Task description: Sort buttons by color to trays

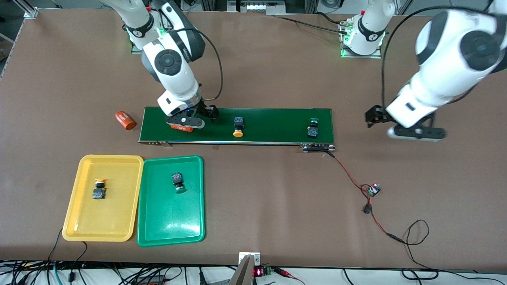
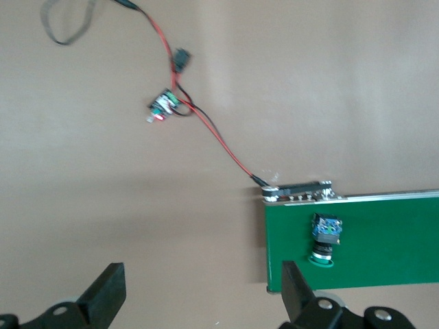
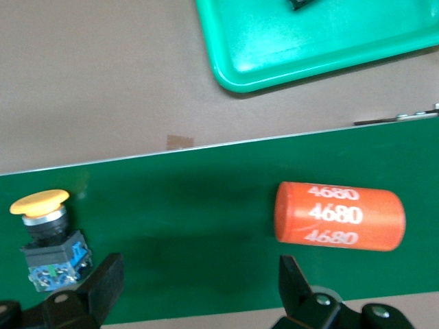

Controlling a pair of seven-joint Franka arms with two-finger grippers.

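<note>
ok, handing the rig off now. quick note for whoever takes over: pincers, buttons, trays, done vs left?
Right pincer: open, low over the conveyor belt at the right arm's end, above an orange cylinder lying on the belt. It holds nothing.
Left pincer: open, empty, waiting over bare table off the belt's left-arm end.
Done: one yellow button in the yellow tray, one green button in the green tray.
Left: a yellow button mid-belt and a green button near the belt's left-arm end.
A second orange cylinder lies on the table off the belt.
</note>
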